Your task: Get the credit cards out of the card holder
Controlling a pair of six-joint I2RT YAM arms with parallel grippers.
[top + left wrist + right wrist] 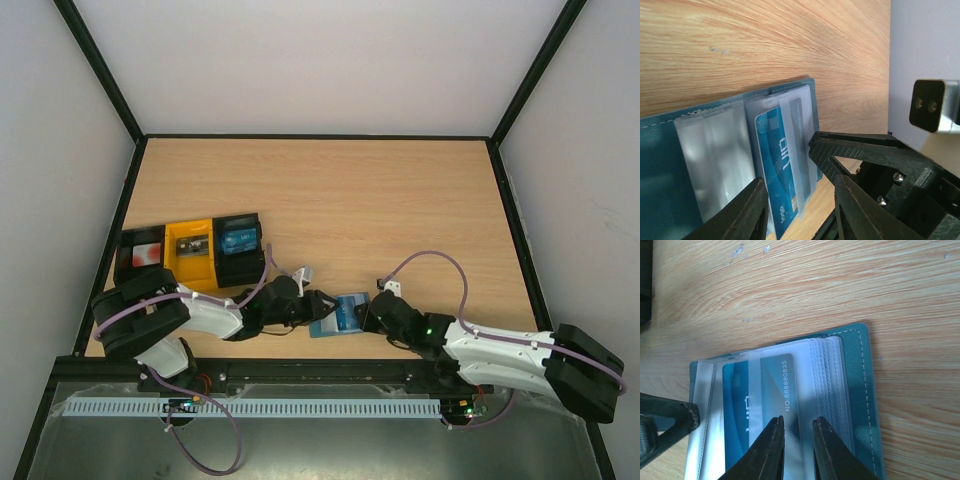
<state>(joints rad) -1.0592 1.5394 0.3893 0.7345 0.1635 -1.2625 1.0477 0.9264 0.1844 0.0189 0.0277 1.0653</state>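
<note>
Nearest the arm bases, low in the middle of the overhead view, the card holder (345, 312) lies open and flat on the wooden table (400, 200), and both pincers meet over it. The left gripper (799, 200) has its jaws apart over the holder's edge, clamped on nothing that I can see. The right gripper (797, 422) has its tips only a slit apart on the clear sleeve (805, 400) that covers a blue card (740, 410); whether it nips anything I cannot tell. The card looks still sleeved and I see others lying loose in the trays, so I judge the removal only partly done. Further back, at upper left, stand the black and yellow trays (190, 250).
</note>
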